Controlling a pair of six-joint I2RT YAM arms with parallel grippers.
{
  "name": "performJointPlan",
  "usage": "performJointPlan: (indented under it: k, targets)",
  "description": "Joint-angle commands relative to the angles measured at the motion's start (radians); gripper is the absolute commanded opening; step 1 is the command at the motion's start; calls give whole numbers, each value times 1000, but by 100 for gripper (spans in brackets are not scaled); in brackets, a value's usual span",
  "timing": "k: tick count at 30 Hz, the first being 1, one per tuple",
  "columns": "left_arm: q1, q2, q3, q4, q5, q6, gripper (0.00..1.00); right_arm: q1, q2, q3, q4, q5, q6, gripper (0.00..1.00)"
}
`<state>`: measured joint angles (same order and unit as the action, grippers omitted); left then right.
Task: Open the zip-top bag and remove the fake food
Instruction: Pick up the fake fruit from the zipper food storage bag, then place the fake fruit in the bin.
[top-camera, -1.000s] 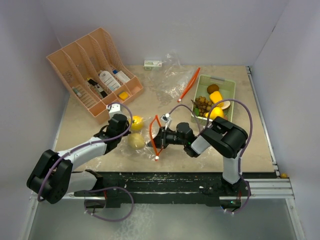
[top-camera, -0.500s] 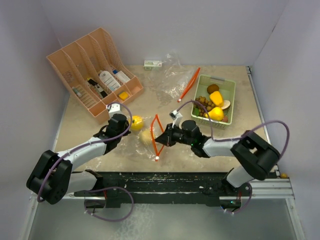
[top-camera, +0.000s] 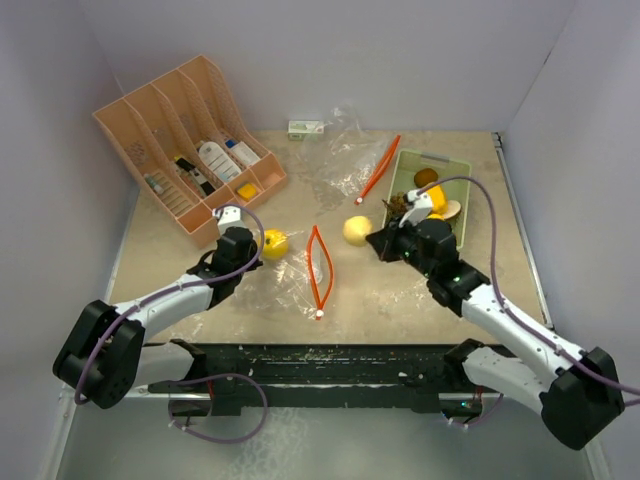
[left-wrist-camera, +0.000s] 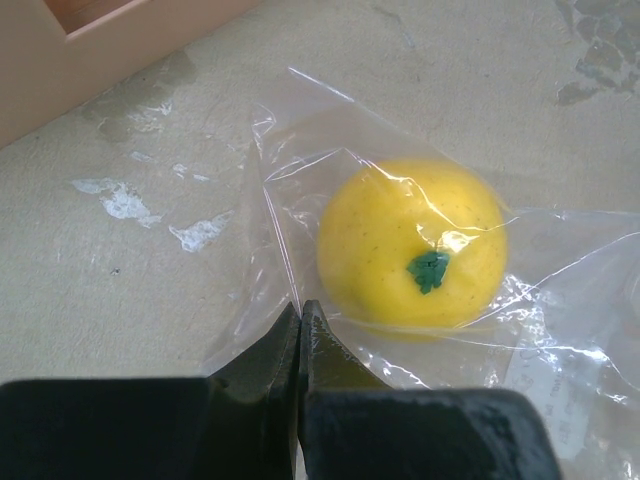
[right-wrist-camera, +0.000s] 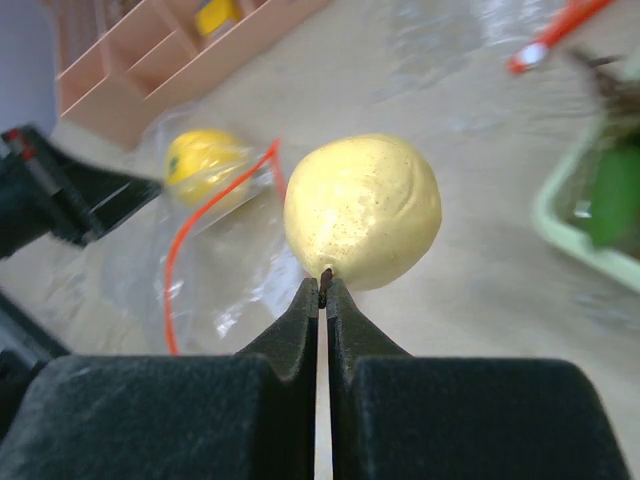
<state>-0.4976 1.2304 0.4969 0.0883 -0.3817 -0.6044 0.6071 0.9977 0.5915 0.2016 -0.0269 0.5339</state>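
Fake food, first piece: a pale lemon (right-wrist-camera: 362, 210) is pinched at its pointed end by the right jaws, which are closed to a sliver on that tip. This lemon is held just left of the green basket (top-camera: 432, 158), outside the bag. The left jaws are pressed together on a corner of the clear zip-top bag (left-wrist-camera: 290, 180), farther left of the basket. Second piece: a yellow lemon (left-wrist-camera: 412, 245) with a green stem mark lies inside that bag, just beyond the pinched corner. The bag's orange zip (top-camera: 318, 270) gapes in a narrow loop between the yellow lemon and the basket. Other toy pieces (top-camera: 427, 177) fill the basket. All but the pale lemon rest on the tan bench (top-camera: 160, 240).
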Motion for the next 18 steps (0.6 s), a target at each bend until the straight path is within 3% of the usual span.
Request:
performJointPlan:
  k: [1, 6, 18]
  targets:
    - [7, 7, -1, 47, 15, 17, 0, -162, -38, 111, -180, 29, -105, 0]
    - [7, 16, -6, 54, 24, 12, 0, -346, 23, 171, -122, -52, -101, 0]
    - [7, 4, -6, 48, 17, 21, 0, -533, 262, 395, -18, -109, -88, 0]
